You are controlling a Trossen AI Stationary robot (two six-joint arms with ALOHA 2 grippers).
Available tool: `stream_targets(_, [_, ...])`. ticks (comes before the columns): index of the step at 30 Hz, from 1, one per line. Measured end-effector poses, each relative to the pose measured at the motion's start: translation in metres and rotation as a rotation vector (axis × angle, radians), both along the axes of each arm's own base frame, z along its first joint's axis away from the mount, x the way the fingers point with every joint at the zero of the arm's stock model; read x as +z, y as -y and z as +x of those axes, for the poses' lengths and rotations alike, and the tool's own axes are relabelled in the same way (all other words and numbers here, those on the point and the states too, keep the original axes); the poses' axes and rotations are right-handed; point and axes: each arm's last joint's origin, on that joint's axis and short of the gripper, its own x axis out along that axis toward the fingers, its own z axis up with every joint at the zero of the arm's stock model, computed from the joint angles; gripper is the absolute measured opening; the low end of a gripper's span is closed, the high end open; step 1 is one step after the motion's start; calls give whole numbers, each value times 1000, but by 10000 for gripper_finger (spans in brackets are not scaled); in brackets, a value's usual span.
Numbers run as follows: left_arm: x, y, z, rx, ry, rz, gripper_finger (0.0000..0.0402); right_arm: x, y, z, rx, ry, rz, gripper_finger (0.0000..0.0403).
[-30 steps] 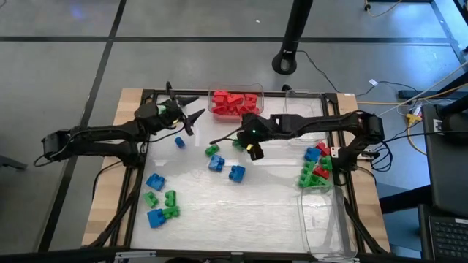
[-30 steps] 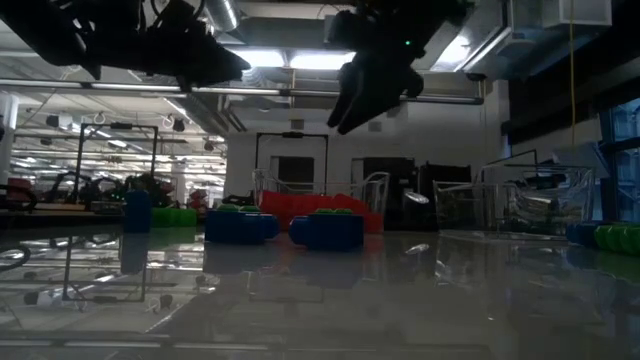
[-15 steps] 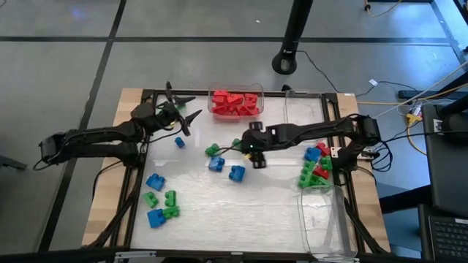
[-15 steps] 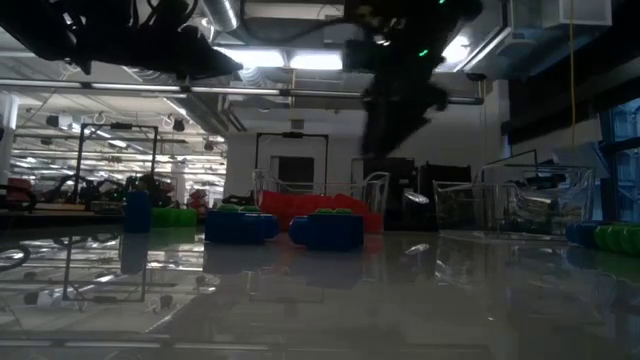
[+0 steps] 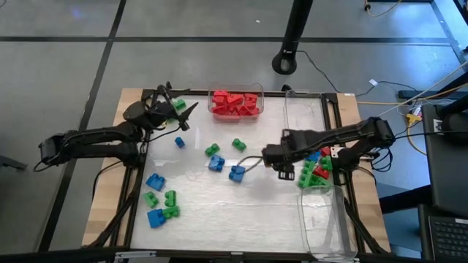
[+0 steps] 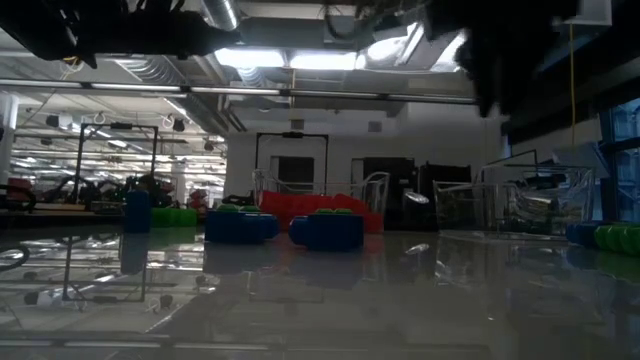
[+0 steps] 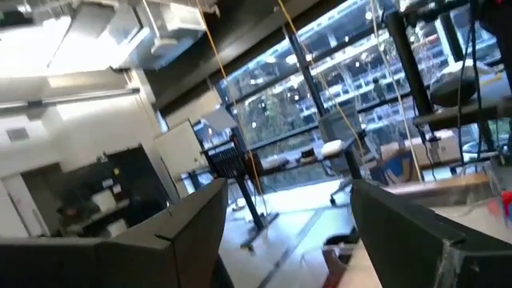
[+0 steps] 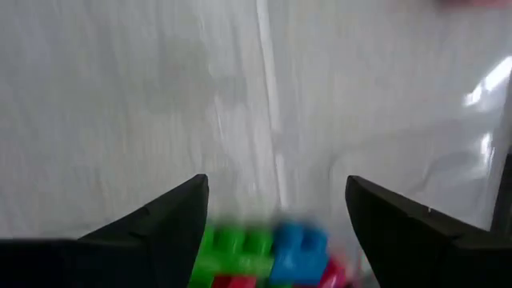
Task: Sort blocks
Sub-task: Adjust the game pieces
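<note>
Loose blocks lie on the white table: blue ones [image 5: 236, 173] [image 5: 155, 182], green ones [image 5: 213, 150] [image 5: 238, 144], and more at the near left [image 5: 155, 217]. Red blocks fill a clear bin [image 5: 235, 102] at the far edge. My right gripper [image 5: 285, 171] hangs open, pointing down, just left of a pile of mixed green, blue and red blocks [image 5: 316, 174]; its wrist view shows a green and a blue block [image 8: 268, 248] below its empty fingers. My left gripper [image 5: 178, 109] is open and empty, raised over the far left corner.
An empty clear bin [image 5: 322, 226] stands at the near right, and another clear bin [image 5: 303, 109] at the far right. The black frame [image 5: 139, 168] borders the table. Bare table lies between the blue blocks and the near edge.
My right gripper has swung from over the table's middle toward the right edge, to beside the mixed pile, tipping from slanted to pointing down, fingers still open. My left gripper has rolled about its own axis and stayed near the far left corner. No block has moved.
</note>
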Motion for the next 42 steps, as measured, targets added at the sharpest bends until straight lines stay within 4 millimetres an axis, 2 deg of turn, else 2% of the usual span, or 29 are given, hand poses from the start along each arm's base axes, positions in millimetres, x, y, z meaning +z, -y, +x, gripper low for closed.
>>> stream_targets(4, [5, 1, -1, -8, 39, 32, 253, -16, -5, -13, -110, -98, -10, 293])
stream_targets(13, [8, 2, -2, -42, 64, 58, 253, -58, -2, -40, -335, -283, 21, 293])
stream_targets(16, [8, 2, -2, -42, 65, 58, 253, -61, -3, -46, -386, -313, 29, 293])
stream_targets(21, [9, 3, -2, -43, 77, 64, 253, -54, -6, -59, -471, -357, -39, 293])
stream_targets(26, [10, 3, -2, -44, 85, 64, 253, -55, -1, -72, -514, -280, -59, 293])
stream_targets(30, [10, 3, -2, -38, 76, 79, 253, -63, 3, -91, -587, -270, -47, 293])
stream_targets(35, [11, 3, -3, -34, 89, 95, 253, -76, 7, -104, -644, -136, -25, 293])
stream_targets(39, [12, 3, -3, -37, 102, 92, 253, -88, 8, -107, -609, -93, -10, 293])
stream_targets(42, [12, 3, -3, -36, 100, 95, 253, -99, 5, -104, -505, -96, 84, 293])
